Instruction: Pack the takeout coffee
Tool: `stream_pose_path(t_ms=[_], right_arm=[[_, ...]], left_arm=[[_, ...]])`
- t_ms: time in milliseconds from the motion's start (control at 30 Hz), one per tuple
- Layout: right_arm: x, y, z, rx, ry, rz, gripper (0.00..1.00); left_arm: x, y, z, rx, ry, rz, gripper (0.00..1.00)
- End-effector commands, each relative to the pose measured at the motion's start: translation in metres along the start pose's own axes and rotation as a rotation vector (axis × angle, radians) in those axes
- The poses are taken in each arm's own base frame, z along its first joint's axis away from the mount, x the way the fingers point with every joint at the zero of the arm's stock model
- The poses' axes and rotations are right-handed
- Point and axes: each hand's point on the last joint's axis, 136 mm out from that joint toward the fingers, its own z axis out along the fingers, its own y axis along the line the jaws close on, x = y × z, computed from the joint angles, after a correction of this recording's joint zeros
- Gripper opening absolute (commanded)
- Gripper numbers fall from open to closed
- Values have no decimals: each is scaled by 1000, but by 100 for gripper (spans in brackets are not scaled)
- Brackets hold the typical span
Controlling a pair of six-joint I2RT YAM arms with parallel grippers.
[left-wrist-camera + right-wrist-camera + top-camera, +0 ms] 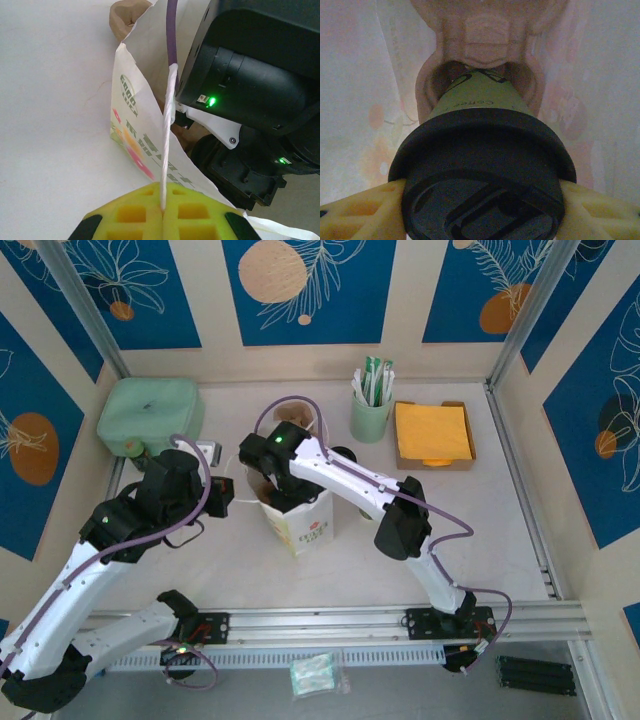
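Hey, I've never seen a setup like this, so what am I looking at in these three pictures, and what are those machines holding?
These are two robot arms bolted to a table. The overhead picture looks down on both; the other two come from cameras on each wrist. The left gripper, with yellow fingers, is shut on the white string handle of a white paper bag, holding it open. The right gripper reaches down inside the bag, shut on the takeout coffee, a cup with a black lid. Also on the table: a mint-green cup of sachets, a tray of orange napkins and a pale green box.
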Motion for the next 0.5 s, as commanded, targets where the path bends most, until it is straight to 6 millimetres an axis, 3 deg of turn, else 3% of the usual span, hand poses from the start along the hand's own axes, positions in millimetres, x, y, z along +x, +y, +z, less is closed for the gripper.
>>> stream_pose_path(t_ms=[0,300,467], right_arm=[[27,-11,7,44,135,2,60],[27,-10,9,40,138,2,60],[28,-8,-2,33,121,-9,60]], left_arm=[[-4,0,-3,7,-19,-8,0],[-5,0,-3,5,-18,-7,0],[-4,0,-2,4,-15,-6,0]])
